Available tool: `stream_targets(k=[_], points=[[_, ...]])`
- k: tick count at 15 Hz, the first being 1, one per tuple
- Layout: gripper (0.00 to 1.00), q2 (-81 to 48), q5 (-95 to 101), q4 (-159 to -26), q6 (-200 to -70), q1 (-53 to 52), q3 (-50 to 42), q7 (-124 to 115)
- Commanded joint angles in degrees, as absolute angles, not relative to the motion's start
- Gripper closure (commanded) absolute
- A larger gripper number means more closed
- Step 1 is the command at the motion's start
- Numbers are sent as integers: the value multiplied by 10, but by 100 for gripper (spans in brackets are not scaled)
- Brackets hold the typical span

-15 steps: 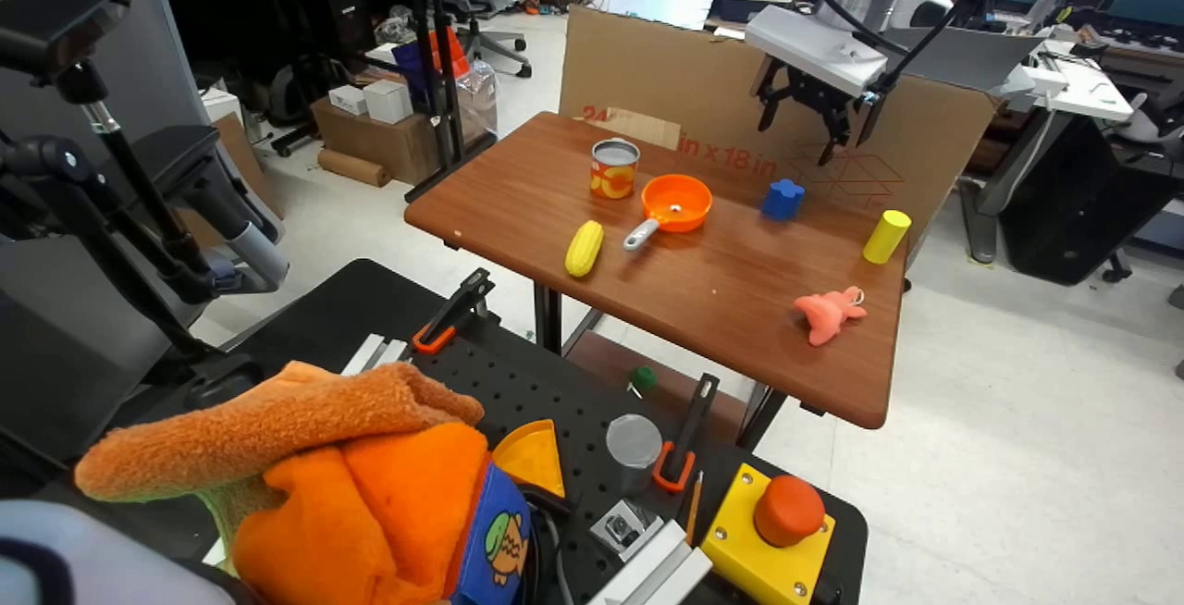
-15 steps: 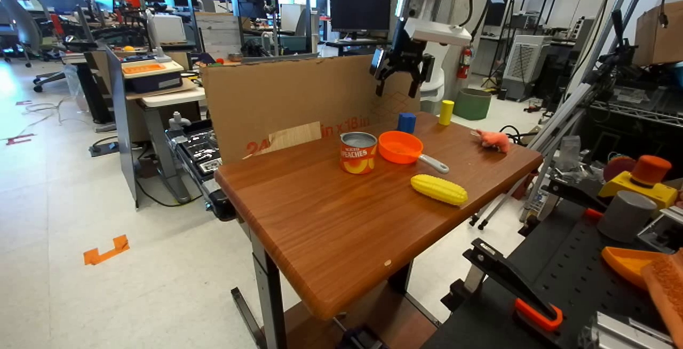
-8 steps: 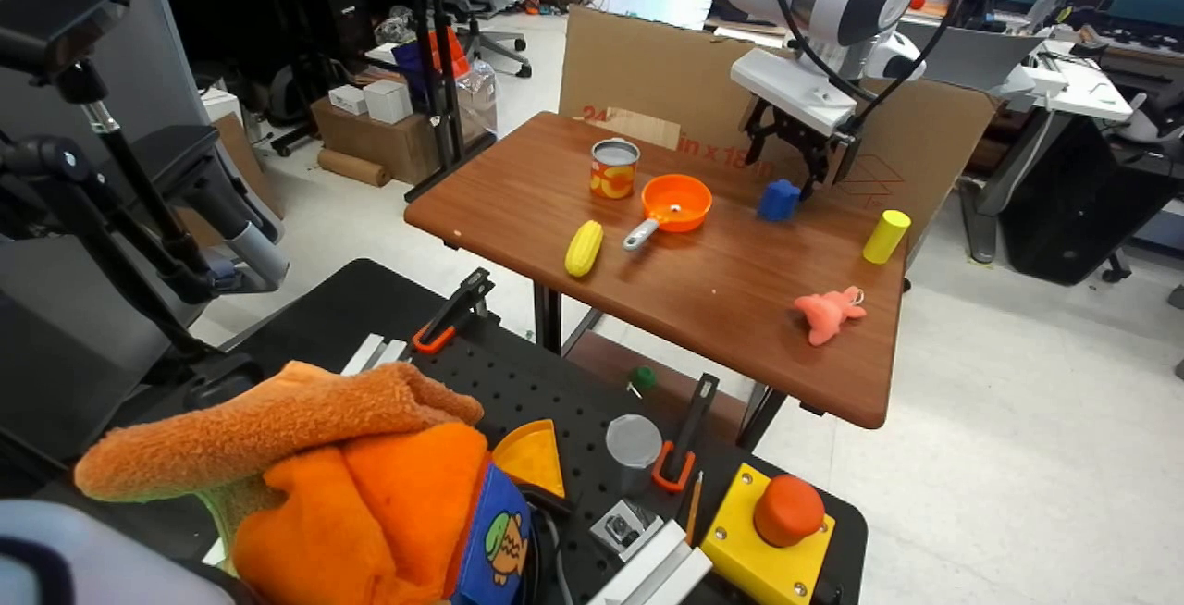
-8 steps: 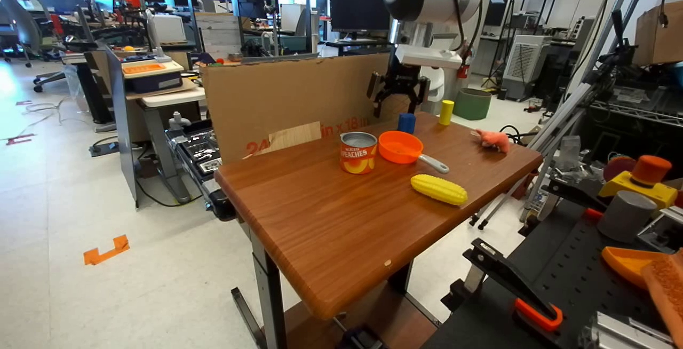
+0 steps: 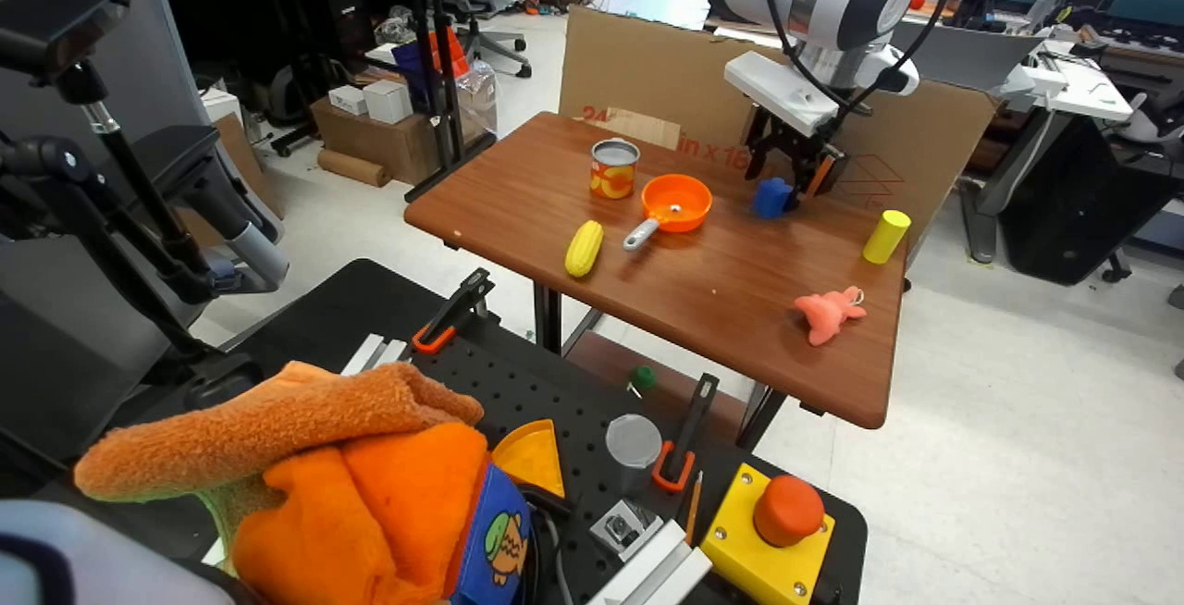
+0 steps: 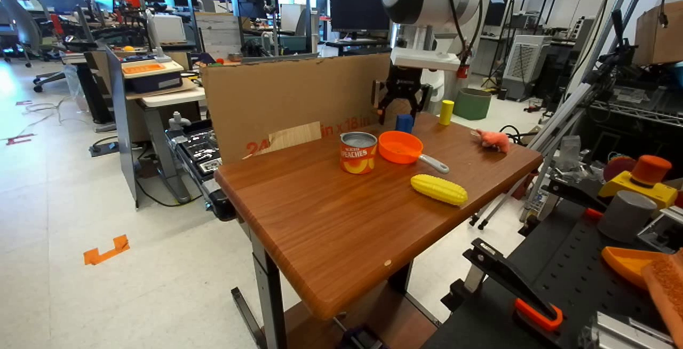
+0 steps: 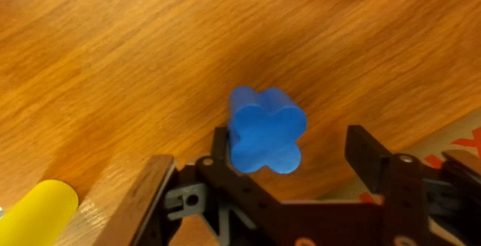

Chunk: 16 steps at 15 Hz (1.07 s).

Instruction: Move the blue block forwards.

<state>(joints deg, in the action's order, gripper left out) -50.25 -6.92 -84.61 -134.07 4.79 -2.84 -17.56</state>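
The blue block (image 5: 770, 199) is small, with a lobed, flower-like top. It stands upright near the back edge of the brown table, by the cardboard, in both exterior views (image 6: 405, 123). My gripper (image 7: 289, 137) is open and low around the blue block (image 7: 267, 137) in the wrist view. The left finger (image 7: 219, 144) touches or nearly touches the block's side. A gap with bare wood lies between the block and the right finger (image 7: 362, 152). The gripper also comes down from above at the block in both exterior views (image 5: 773, 187) (image 6: 397, 119).
An orange bowl (image 5: 692, 193) with a grey handle stands beside the block, with a peach can (image 5: 614, 175) beyond it. A yellow corn (image 5: 584, 249), a yellow cylinder (image 5: 886, 236) and a pinkish-red toy (image 5: 829, 314) lie around. A cardboard wall (image 6: 299, 93) lines the table's back edge.
My gripper has come down from above the table to the blue block and has begun to close. The block has shifted slightly toward the orange bowl.
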Motion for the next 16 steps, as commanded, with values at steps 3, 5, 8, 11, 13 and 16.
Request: stream_targets(k=[3,5,8,11,13,16], points=[[66,-490,-92,-836,-1320,42,-33,-211],[82,-474,-105,-844,-1321,44,-27,-218],[100,-433,-132,-871,-1314,46,-13,-212],[96,-384,-155,-913,-1302,46,1,-198],[95,-342,-163,-958,-1286,43,7,-190],[95,-278,-129,-1058,-1242,22,-9,-189]])
